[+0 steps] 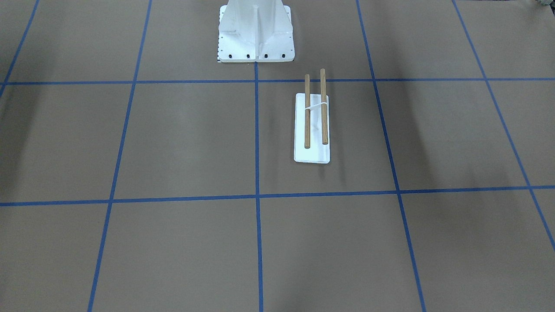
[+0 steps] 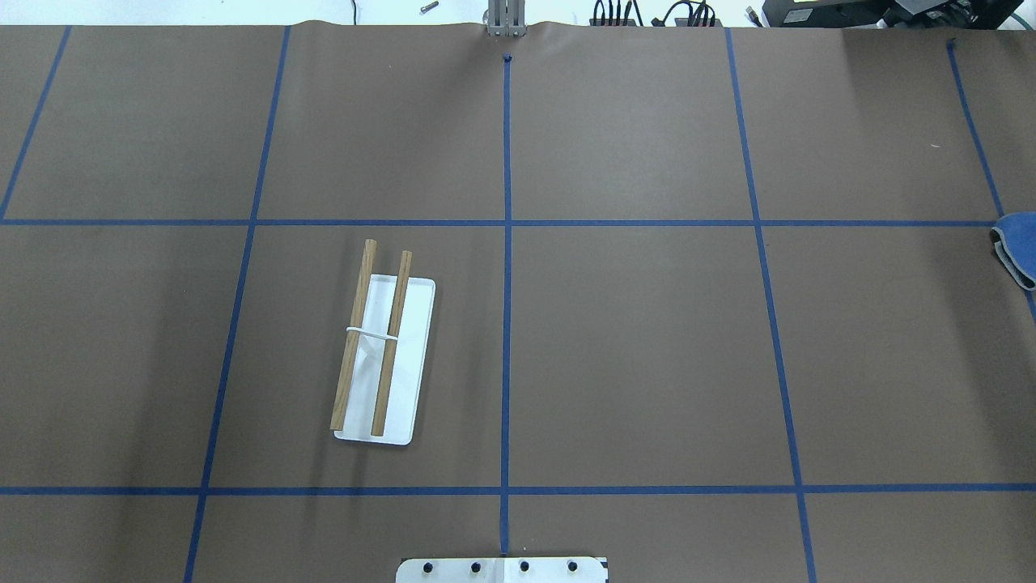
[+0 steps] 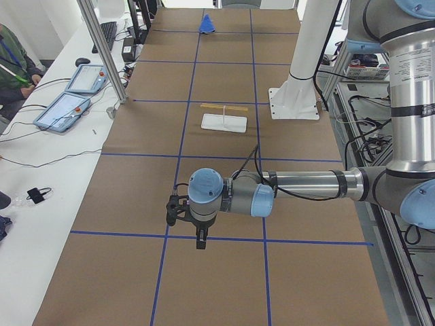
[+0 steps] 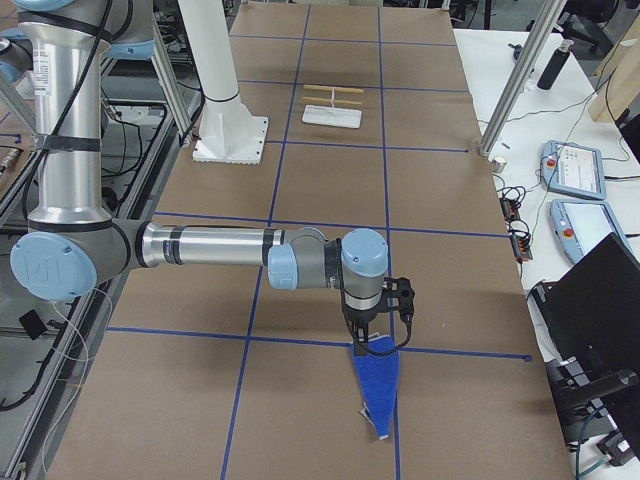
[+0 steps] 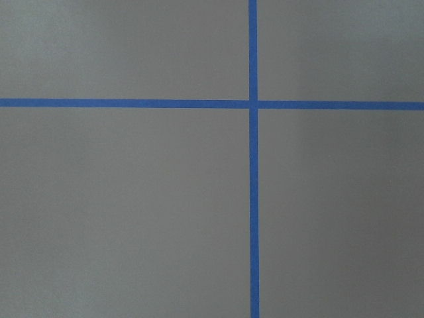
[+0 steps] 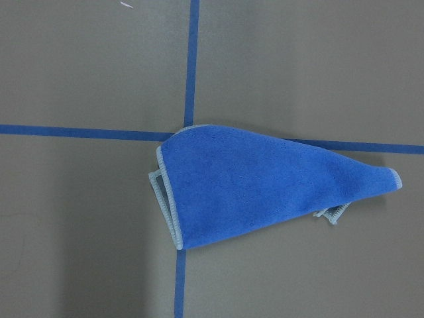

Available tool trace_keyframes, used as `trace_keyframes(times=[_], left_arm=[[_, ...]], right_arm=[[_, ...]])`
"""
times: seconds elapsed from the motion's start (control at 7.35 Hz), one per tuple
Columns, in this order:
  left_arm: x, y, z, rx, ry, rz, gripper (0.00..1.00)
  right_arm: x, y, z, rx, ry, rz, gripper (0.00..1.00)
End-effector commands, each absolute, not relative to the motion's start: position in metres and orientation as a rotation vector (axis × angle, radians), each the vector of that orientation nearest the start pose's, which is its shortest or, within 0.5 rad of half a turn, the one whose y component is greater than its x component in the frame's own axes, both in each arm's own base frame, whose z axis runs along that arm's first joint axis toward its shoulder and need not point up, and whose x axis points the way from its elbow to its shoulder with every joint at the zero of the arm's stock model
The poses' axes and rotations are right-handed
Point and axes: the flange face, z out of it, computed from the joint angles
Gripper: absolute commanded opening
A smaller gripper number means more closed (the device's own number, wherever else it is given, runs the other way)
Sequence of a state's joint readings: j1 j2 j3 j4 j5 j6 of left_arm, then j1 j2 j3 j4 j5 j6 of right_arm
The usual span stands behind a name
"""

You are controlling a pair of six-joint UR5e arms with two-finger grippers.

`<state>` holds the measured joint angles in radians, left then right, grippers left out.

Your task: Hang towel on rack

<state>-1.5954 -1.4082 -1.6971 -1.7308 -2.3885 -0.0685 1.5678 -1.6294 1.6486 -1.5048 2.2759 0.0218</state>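
The right gripper [image 4: 372,343] hangs just over the folded towel [image 6: 265,192]; whether it or the left gripper [image 3: 200,243] is parted cannot be told. The towel lies across a blue tape [image 6: 192,66] crossing on the brown table [image 2: 631,356]. In the right-end view the rack [image 2: 384,356] is well apart from it, at twelve o'clock.

A table covered in brown paper [image 2: 631,356] was marked into large squares by blue tape lines [image 2: 507,243]. Along its operators' side ran a white bench [image 3: 41,176], where two teach pendants [image 3: 62,111] lay side by side near an upright aluminium post [image 3: 102,47], with a black keyboard [image 3: 109,34] and a mouse [image 3: 82,62] farther along. A seated person in green [image 3: 13,64] showed at the bench's edge. Black cables [image 2: 647,14] bunched beyond the table's far edge.
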Motion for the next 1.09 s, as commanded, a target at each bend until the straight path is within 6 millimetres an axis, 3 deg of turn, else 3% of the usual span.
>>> trace_keyframes(times=[0.0,0.27,0.54,0.68,0.95], left_arm=[[-0.071,-0.429,0.651,0.113,0.819,-0.030,0.98],[-0.071,-0.435,0.636,0.218,0.819,0.015,0.98],[-0.067,-0.452,0.613,0.379,0.811,0.093,0.98],[-0.058,-0.483,0.610,0.387,0.821,0.114,0.98],[-0.058,-0.484,0.614,0.403,0.819,0.132,0.98]], right_arm=[[0.067,-0.473,0.645,0.075,-0.708,-0.012,1.00],[0.067,-0.474,0.644,0.077,-0.709,-0.015,1.00],[0.059,-0.480,0.627,0.205,-0.754,-0.082,1.00],[0.041,-0.477,0.632,0.235,-0.751,-0.124,1.00],[0.003,-0.488,0.651,0.173,-0.755,-0.176,1.00]])
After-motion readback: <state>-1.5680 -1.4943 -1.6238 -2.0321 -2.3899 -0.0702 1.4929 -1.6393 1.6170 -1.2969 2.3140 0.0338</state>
